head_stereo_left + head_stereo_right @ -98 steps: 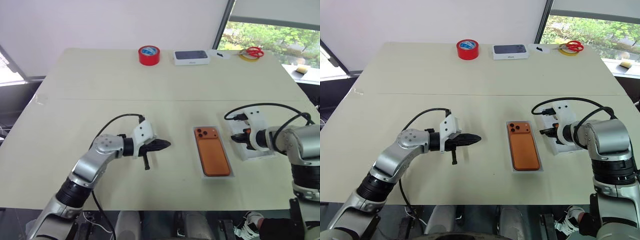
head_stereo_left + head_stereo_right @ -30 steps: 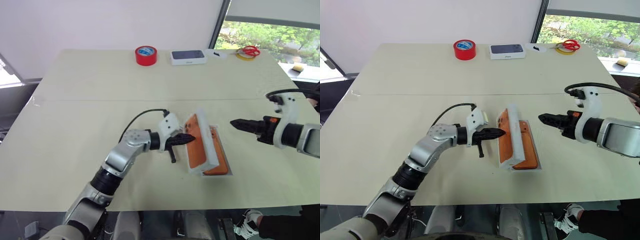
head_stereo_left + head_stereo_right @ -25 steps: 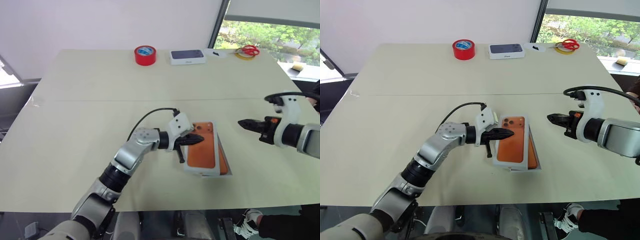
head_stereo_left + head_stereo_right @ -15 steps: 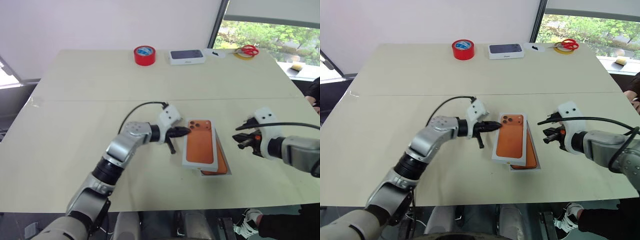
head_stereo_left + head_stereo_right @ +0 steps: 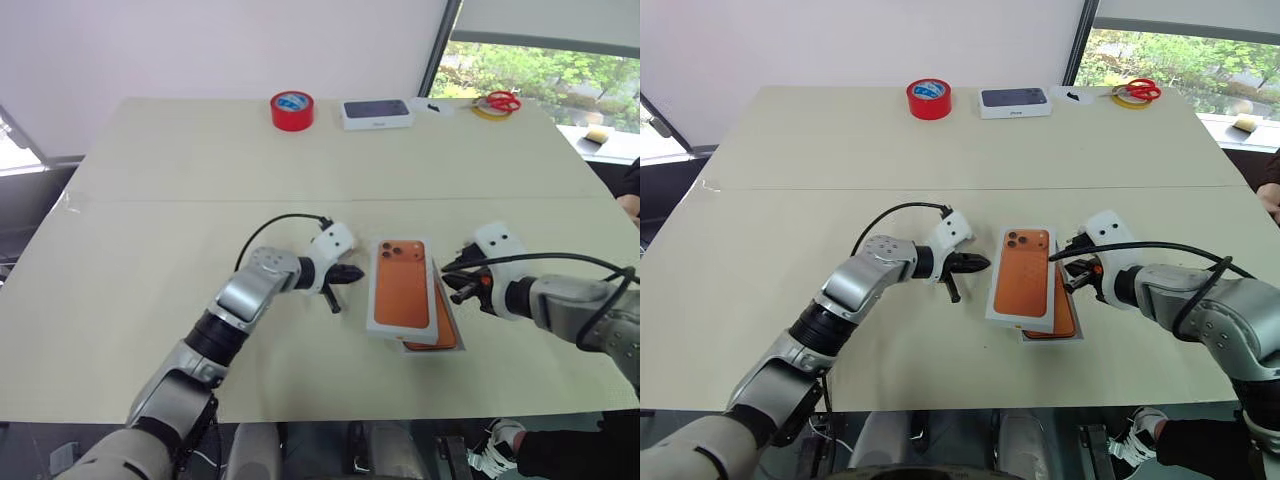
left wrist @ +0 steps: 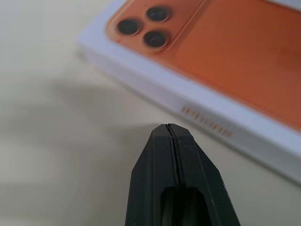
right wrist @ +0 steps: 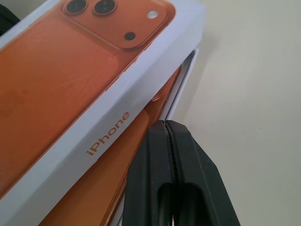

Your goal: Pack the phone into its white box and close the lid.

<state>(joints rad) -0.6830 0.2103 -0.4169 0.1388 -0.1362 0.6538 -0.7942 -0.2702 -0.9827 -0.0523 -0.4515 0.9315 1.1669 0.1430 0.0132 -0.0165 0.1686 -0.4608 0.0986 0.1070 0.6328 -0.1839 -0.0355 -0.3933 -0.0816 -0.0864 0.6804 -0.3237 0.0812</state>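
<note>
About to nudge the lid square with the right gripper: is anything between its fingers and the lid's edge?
Nothing visible. The shut right gripper sits right beside the lid, which lies skewed over the phone in the white box.

large pale cream table (image 5: pixel 180 180) with a faint seam line across its width, running left to right. plain white wall (image 5: pixel 220 45) behind it. window (image 5: pixel 540 60) at upper right with a dark slanted frame and a light blind across its top, green foliage outside, daylight coming in. second bright opening at far left edge (image 5: pixel 15 150), probably another window, hard to tell. on the table's far edge: red tape roll (image 5: pixel 291 110) with a blue label, white box with dark blue top (image 5: pixel 378 113) just beside it, red-handled scissors (image 5: pixel 503 101) lying on a yellow ring near the window corner, small dark item between box and scissors. dark floor below the table's near edge.
</note>
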